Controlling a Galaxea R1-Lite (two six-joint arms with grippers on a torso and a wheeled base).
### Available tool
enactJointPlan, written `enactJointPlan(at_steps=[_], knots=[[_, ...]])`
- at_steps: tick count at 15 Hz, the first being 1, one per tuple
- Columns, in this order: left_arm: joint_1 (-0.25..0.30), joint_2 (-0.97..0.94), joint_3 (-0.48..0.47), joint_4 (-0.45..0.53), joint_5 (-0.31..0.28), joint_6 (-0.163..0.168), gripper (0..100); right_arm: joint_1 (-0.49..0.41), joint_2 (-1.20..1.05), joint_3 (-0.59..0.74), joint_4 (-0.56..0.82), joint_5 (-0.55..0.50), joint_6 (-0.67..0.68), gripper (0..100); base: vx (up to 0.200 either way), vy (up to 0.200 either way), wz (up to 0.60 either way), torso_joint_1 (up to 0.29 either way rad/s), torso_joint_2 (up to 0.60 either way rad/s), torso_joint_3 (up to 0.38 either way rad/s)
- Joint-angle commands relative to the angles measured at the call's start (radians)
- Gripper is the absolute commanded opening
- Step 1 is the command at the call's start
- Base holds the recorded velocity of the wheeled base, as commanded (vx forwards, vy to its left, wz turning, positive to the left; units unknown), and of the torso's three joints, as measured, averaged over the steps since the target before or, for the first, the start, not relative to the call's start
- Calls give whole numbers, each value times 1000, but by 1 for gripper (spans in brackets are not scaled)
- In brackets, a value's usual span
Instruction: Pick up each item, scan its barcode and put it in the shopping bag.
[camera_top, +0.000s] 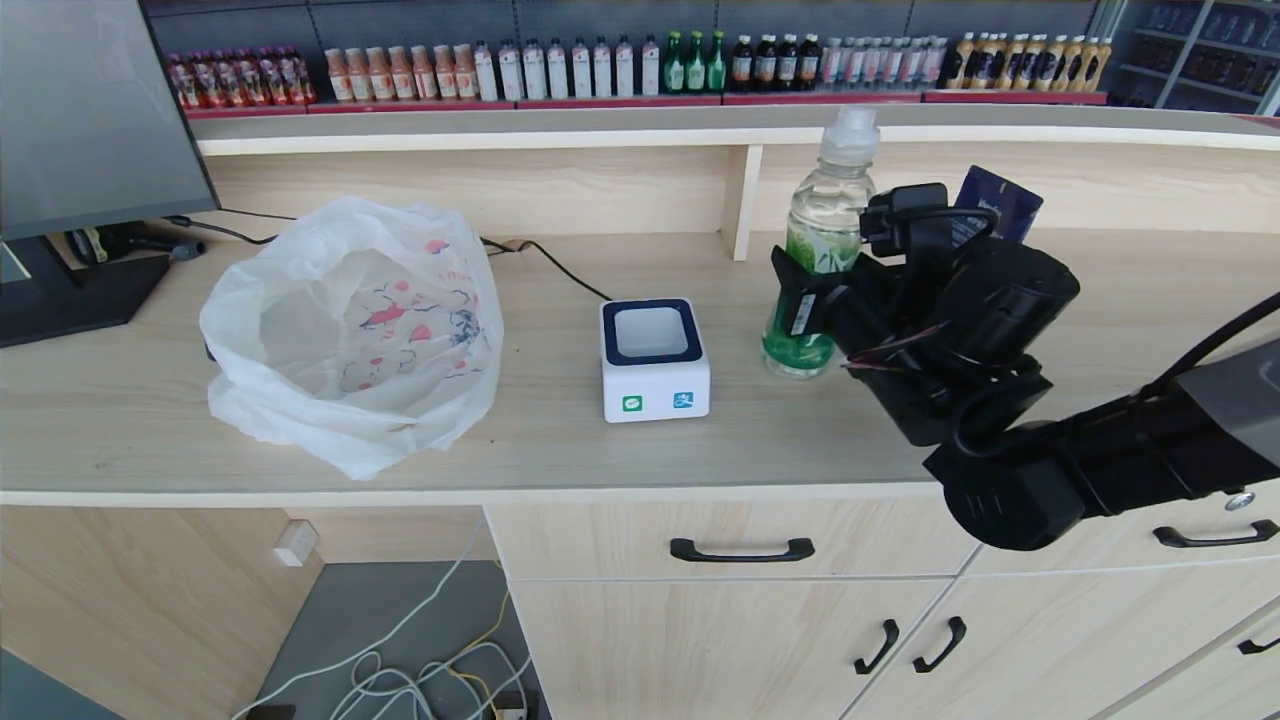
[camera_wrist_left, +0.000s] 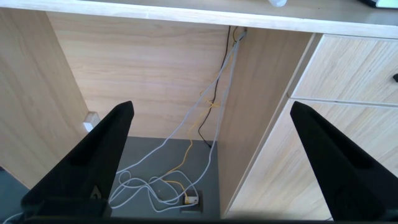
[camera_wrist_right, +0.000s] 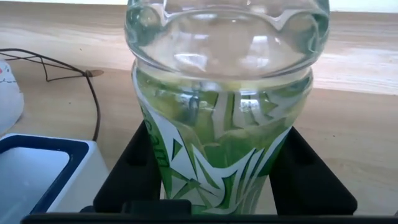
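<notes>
A clear bottle (camera_top: 825, 225) with a green label and a white cap stands upright on the wooden counter (camera_top: 560, 440), right of the scanner. My right gripper (camera_top: 812, 298) is shut on the bottle at label height, one finger on each side; the right wrist view shows the bottle (camera_wrist_right: 217, 124) pressed between both black fingers (camera_wrist_right: 140, 165). The white scanner (camera_top: 655, 358) with a dark blue rim sits mid-counter. A white shopping bag (camera_top: 355, 330) lies open at the left. My left gripper (camera_wrist_left: 211, 155) hangs open in front of the counter, nothing between its fingers.
A dark blue packet (camera_top: 1000, 205) stands behind my right arm. A monitor (camera_top: 90, 110) on a black base occupies the counter's far left. A black cable (camera_top: 550, 260) runs from the back to the scanner. Drawers and loose floor cables (camera_wrist_left: 168, 186) are below.
</notes>
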Motion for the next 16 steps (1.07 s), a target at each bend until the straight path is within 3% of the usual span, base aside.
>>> enactJointPlan(at_steps=[1, 6, 11, 14, 16], knots=[[1, 0, 0, 0, 0, 0, 100, 0, -30, 1, -1, 0, 2, 0, 0, 0, 0, 0, 0, 0], [1, 0, 0, 0, 0, 0, 100, 6, -107, -1, 11, 0, 2, 0, 0, 0, 0, 0, 0, 0], [1, 0, 0, 0, 0, 0, 100, 14, -282, 24, 121, 52, 3, 0, 0, 0, 0, 0, 0, 0], [1, 0, 0, 0, 0, 0, 100, 19, -383, 153, 120, 55, 12, 0, 0, 0, 0, 0, 0, 0], [1, 0, 0, 0, 0, 0, 100, 69, -461, 274, 95, 64, 23, 0, 0, 0, 0, 0, 0, 0]])
